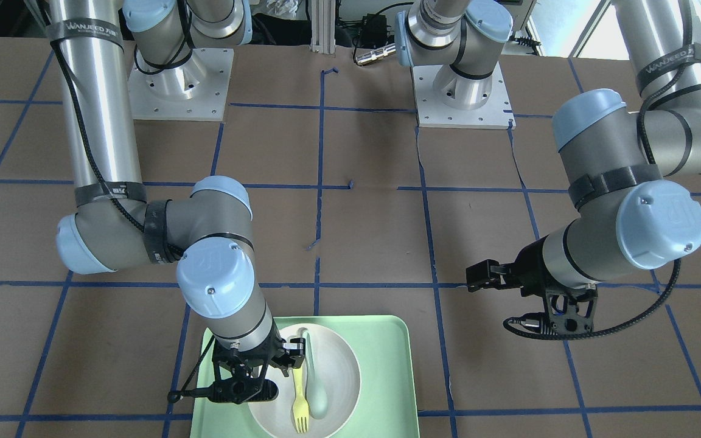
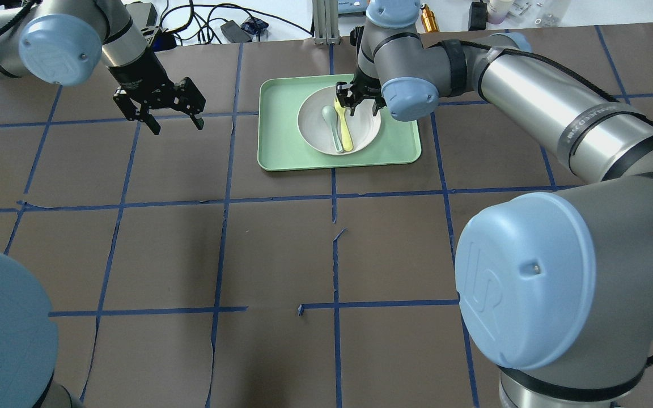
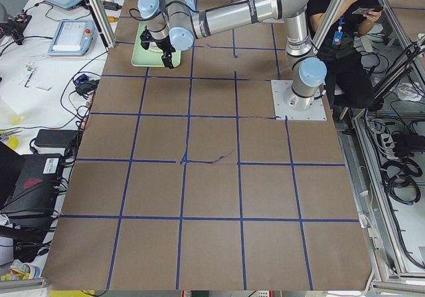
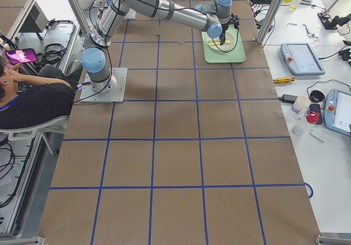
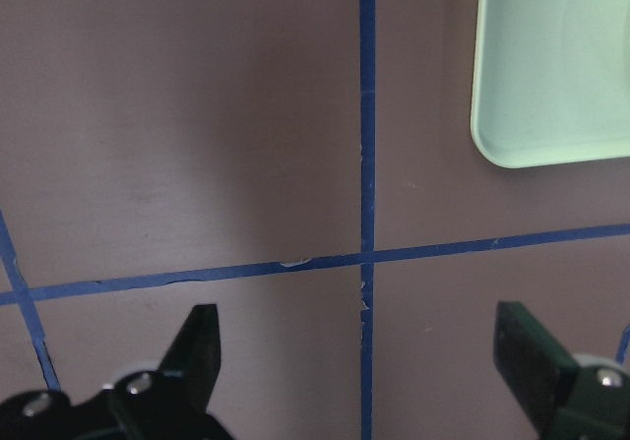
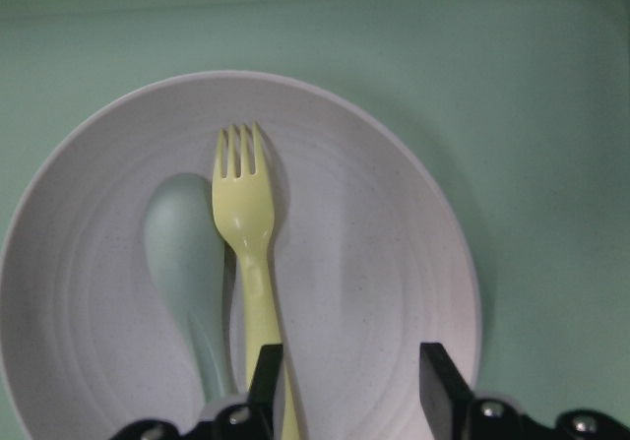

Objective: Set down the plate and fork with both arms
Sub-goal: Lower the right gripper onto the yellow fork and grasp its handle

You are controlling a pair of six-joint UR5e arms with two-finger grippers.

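Note:
The off-white plate (image 2: 364,131) sits in the mint-green tray (image 2: 281,136) at the far middle of the table. The pale-yellow fork (image 2: 346,133) lies in the plate beside a grey-green spoon (image 2: 331,122). My right gripper (image 2: 346,109) is low over the plate, open, at the fork's handle end. In the right wrist view the fork (image 6: 244,214) lies flat on the plate (image 6: 374,263); its handle runs under one of the fingers (image 6: 266,381) of my right gripper (image 6: 349,361). My left gripper (image 2: 178,126) is open and empty over bare table left of the tray.
The tabletop is brown with blue tape lines. The tray's corner (image 5: 551,66) shows in the left wrist view, ahead and to the right of my left gripper (image 5: 359,317). Cables and small items lie along the far table edge (image 2: 230,28).

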